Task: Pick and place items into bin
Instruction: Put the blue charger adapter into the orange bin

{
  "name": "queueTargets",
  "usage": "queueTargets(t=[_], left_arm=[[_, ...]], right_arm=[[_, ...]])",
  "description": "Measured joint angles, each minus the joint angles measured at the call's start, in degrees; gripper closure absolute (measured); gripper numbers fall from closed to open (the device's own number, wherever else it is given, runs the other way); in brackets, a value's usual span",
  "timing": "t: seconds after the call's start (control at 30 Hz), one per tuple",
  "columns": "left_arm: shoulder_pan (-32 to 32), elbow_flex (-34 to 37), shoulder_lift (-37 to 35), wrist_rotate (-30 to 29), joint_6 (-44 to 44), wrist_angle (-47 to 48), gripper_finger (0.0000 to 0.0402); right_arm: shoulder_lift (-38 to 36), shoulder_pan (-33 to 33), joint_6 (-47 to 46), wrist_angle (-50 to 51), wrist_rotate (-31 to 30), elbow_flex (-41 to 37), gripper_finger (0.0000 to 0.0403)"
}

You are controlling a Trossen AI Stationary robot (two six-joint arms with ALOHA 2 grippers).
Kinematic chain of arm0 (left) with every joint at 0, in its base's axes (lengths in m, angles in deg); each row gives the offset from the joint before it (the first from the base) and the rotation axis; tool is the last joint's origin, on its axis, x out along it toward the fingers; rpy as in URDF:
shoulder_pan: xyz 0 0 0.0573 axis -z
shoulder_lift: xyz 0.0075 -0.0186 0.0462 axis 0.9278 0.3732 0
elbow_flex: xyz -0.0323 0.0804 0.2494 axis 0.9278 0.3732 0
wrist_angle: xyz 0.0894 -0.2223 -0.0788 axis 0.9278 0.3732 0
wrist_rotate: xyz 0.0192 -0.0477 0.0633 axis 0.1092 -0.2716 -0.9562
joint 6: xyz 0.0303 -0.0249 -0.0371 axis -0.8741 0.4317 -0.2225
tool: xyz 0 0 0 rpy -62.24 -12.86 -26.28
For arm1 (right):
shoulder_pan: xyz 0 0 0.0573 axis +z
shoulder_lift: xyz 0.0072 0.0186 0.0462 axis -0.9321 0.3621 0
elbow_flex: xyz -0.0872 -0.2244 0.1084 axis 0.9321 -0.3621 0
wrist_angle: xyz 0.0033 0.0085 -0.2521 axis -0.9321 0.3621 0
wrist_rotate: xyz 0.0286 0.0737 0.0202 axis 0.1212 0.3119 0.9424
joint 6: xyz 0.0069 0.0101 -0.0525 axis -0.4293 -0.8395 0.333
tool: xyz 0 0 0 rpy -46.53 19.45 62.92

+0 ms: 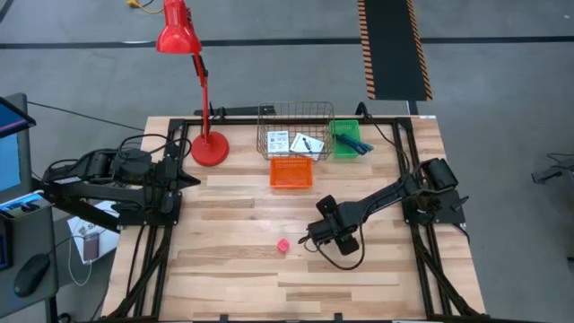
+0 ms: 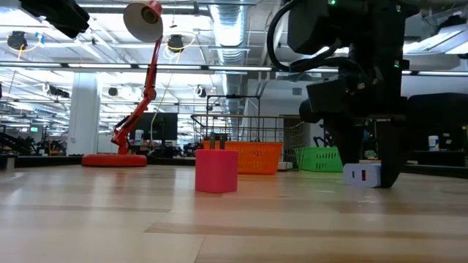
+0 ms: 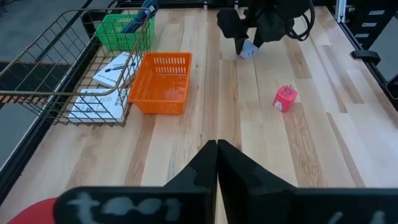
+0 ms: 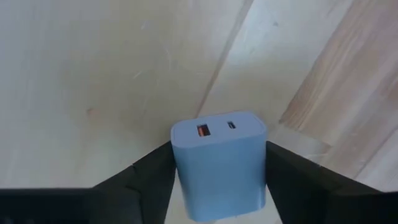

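Note:
A pale blue cube (image 4: 219,163), a small charger block with two ports on its face, sits between the fingers of my right gripper (image 4: 219,152), low over the table's middle right (image 1: 311,238). A pink block (image 1: 283,245) stands on the wood to its left, shown large in the low view (image 2: 216,171). Two white cards (image 1: 294,142) lie in the wire basket (image 1: 269,121), and dark pens (image 1: 354,144) lie in the green bin (image 1: 344,137). My left gripper (image 3: 217,152) is shut and waits at the left edge (image 1: 188,179). My right gripper pinches the pale blue cube by its two opposite side faces (image 4: 180,168), one dark finger (image 4: 149,171) on each. The fingers come from above, pointing down. In the low view the cube's underside (image 2: 362,183) is level with the table top, and the cube sits upright.
An orange bin (image 1: 292,172) stands in front of the wire basket at the far side. A red desk lamp (image 1: 208,148) stands at the far left. Bare wood lies around the pink block and toward the near edge (image 1: 296,301).

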Motion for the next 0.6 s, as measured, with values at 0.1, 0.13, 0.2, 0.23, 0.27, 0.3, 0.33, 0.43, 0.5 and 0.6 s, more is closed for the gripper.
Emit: queueTargets(t=[0.1, 0.13, 0.2, 0.23, 0.27, 0.3, 0.33, 0.43, 0.5, 0.6], left_arm=[[0.0, 0.0, 0.0, 0.0, -0.4, 0.0, 0.0401], [0.0, 0.0, 0.0, 0.0, -0.4, 0.0, 0.0401], [0.0, 0.0, 0.0, 0.0, -0.2, 0.0, 0.0401], [0.0, 0.0, 0.0, 0.0, 0.0, 0.0, 0.0401], [0.0, 0.0, 0.0, 0.0, 0.0, 0.0, 0.0401], [0.0, 0.0, 0.0, 0.0, 0.0, 0.0, 0.0401], [0.0, 0.0, 0.0, 0.0, -0.2, 0.0, 0.0401], [0.0, 0.0, 0.0, 0.0, -0.4, 0.0, 0.0401], [0.0, 0.0, 0.0, 0.0, 0.0, 0.0, 0.0401], [0.0, 0.0, 0.0, 0.0, -0.2, 0.0, 0.0401]], right_arm=[[0.0, -0.3, -0.2, 0.7, 0.0, 0.7, 0.0214], [-0.4, -0.3, -0.3, 1.1, -0.1, 1.2, 0.0219], [-0.6, -0.5, -0.3, 2.0, -0.3, 2.4, 0.0219], [-0.8, -0.6, -0.2, 1.8, -0.7, 2.9, 0.0219], [-1.2, -0.7, 0.1, 1.4, -1.6, 4.0, 0.0219], [-1.8, -0.9, 0.4, 1.4, -2.8, 5.2, 0.0219], [-2.4, -1.1, 1.1, 1.8, -4.3, 6.6, 0.0219], [-3.1, -2.1, 4.1, 3.7, -8.3, 10.1, 0.0219], [-3.1, -3.0, 6.9, 3.3, -10.2, 13.3, 0.0219], [-3.2, -5.2, 11.0, 3.2, -11.4, 17.9, 0.0219]])
